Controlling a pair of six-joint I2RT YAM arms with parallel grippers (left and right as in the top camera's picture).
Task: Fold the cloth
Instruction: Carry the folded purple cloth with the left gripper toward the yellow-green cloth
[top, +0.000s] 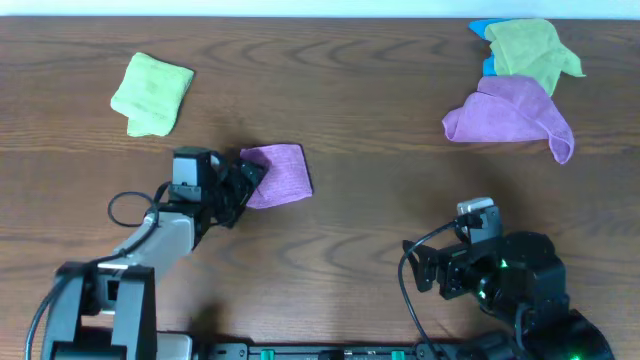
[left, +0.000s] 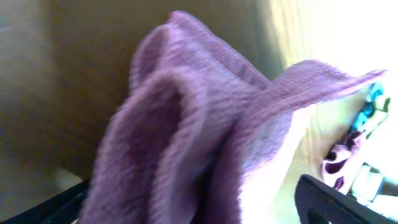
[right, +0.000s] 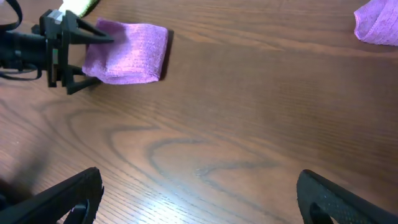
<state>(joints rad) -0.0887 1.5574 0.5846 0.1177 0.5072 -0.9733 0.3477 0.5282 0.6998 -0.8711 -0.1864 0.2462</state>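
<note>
My left gripper (top: 243, 180) straddled the soft, light cloth (top: 280, 174) at its near edge; my right gripper (right: 199, 193) hung wide.

The left arm reaches forward and low over the worktop, its hand (top: 243, 180) open around the folded cloth's (top: 280, 174) near edge. The right arm sits drawn back near its base, its hand (right: 199, 193) spread wide and holding nothing.

Left arm (top: 160, 240) has a pale grey link, black joints and a looping black cable. Right arm (top: 510, 280) is black with green lights and a grey-topped wrist block.
</note>
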